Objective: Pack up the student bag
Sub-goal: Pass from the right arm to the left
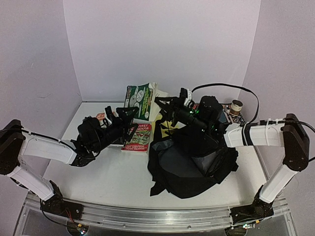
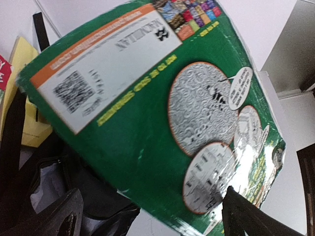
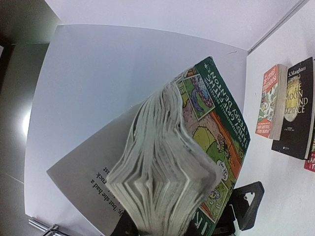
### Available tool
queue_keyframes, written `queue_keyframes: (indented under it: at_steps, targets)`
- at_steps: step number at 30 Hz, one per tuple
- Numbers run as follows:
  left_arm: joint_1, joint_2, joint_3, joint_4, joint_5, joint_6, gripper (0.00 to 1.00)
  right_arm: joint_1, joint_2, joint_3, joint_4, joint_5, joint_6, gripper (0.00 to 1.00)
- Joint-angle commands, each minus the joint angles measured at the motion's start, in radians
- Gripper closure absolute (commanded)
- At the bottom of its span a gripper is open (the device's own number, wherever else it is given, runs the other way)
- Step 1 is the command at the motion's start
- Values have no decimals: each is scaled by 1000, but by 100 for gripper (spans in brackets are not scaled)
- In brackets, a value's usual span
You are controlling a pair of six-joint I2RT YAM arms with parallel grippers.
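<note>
The student bag, soft black fabric, lies slumped on the table right of centre; its dark cloth also shows in the left wrist view. My right gripper is shut on a green paperback book and holds it upright above the table, behind the bag's left side. In the right wrist view the book fans its pages upward from my gripper. My left gripper stands open just left of the book. The book's back cover fills the left wrist view, and the fingers are spread wide below it.
A red paperback lies flat between my left gripper and the bag. Two more books, a red one and a black one, lie near the left arm. A yellow sheet sits by the bag's top. A small roll stands at the back right.
</note>
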Motion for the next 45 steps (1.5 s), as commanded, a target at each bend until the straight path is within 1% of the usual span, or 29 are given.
queue_keyframes:
  at_steps: [1, 4, 7, 9, 14, 19, 22, 25, 32, 34, 35, 37, 39, 42, 45]
  targets:
    - [-3, -24, 51, 109, 4, 39, 1, 26, -14, 17, 426, -15, 8, 100]
    - [-2, -16, 33, 169, -4, 21, 1, 35, -11, 0, 431, -11, 16, 100]
    - [-3, -12, -1, 262, -17, -6, 1, 39, -16, -28, 434, -3, 17, 100]
    - [-2, -19, -21, 297, -31, -22, 3, 40, -23, -49, 434, 0, 15, 100]
    - [-5, -68, -72, 335, -77, -28, 19, 42, -43, -122, 422, 12, -1, 100]
    - [-10, -94, -82, 350, -87, -10, 34, 47, -52, -169, 391, 13, -34, 95]
    - [-15, -92, -85, 366, -93, 0, 46, 47, -47, -188, 385, 22, -32, 91]
    - [-18, -84, -89, 395, -98, 14, 55, 48, -39, -194, 385, 26, -23, 89]
    - [-24, -36, -97, 466, -106, 25, 86, 51, -32, -189, 385, 28, -22, 88]
    - [-24, -29, -104, 478, -117, 28, 97, 51, -31, -193, 385, 32, -22, 86]
    - [-24, -27, -110, 482, -125, 29, 100, 50, -33, -200, 385, 37, -23, 84]
    - [-24, -33, -126, 484, -142, 37, 100, 50, -43, -222, 383, 55, -40, 75]
    - [-24, -45, -143, 485, -156, 51, 100, 49, -71, -253, 366, 67, -92, 63]
    - [-22, -71, -168, 482, -171, 75, 100, 33, -139, -310, 246, 85, -184, 44]
    - [1, -102, -184, 454, -148, 106, 100, -1, -222, -364, 80, 71, -288, 33]
